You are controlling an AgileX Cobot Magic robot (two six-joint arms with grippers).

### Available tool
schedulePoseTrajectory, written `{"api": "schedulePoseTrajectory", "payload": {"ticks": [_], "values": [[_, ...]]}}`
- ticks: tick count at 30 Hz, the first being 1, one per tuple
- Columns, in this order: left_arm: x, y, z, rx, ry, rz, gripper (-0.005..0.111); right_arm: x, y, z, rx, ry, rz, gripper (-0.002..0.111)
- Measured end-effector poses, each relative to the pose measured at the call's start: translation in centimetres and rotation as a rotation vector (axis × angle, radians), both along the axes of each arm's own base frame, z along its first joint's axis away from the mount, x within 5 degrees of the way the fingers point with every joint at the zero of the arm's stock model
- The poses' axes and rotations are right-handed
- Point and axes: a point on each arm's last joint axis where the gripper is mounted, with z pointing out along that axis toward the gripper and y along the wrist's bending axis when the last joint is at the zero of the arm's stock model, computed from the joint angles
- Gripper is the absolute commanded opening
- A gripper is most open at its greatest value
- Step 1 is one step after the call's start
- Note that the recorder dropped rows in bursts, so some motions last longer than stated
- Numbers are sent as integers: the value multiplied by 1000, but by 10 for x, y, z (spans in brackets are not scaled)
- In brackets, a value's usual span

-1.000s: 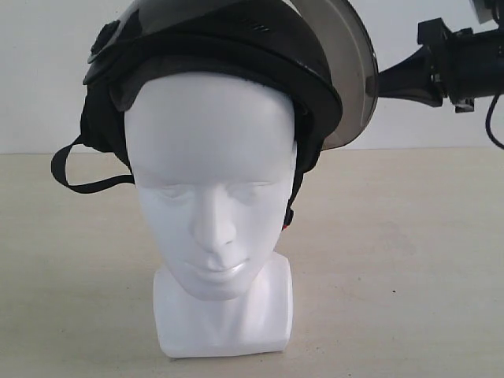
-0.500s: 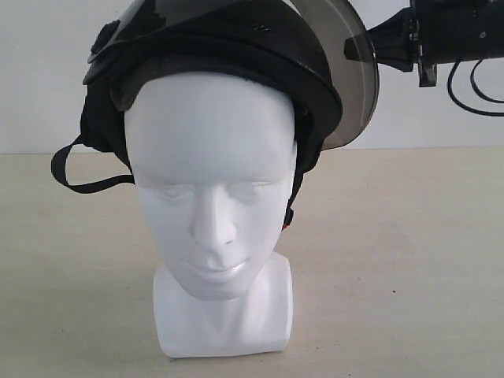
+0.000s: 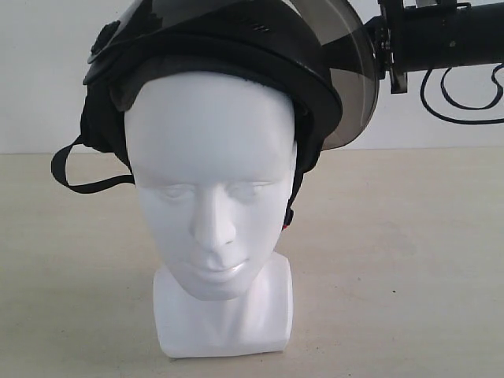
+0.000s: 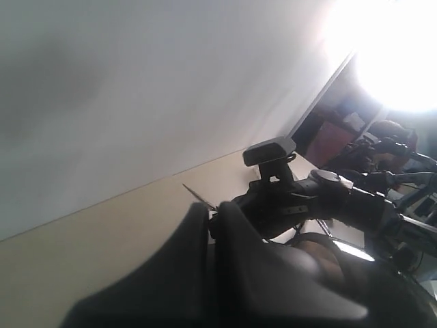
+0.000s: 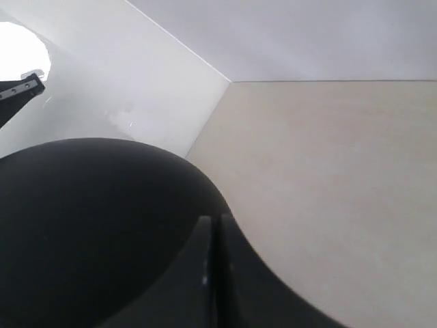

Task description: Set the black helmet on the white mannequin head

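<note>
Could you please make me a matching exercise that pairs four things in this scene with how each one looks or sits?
1. black helmet
2. white mannequin head
3. visor
4. chin strap

A. smoky and see-through
B. stands on the table
C. sits on top of the head
D. hangs in a loop

Pairs: 1-C, 2-B, 3-A, 4-D

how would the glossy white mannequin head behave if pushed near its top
The glossy white plastic mannequin head would probably tip rather than slide: it stands tall on a small blocky base. The matte black helmet on top likely makes it top-heavy. Its shiny surface looks slippery.
</note>
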Motion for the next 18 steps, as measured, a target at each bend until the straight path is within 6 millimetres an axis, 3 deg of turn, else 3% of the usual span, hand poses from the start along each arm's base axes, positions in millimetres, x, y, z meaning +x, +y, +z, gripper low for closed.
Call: {"api": "schedulePoseTrajectory", "payload": {"ticks": [9, 18], "values": [[16, -1, -21, -13, 58, -7, 4, -3, 10, 0, 7, 28, 22, 0], [19, -23, -30, -15, 80, -64, 4, -10, 12, 14, 2, 6, 24, 0]]}}
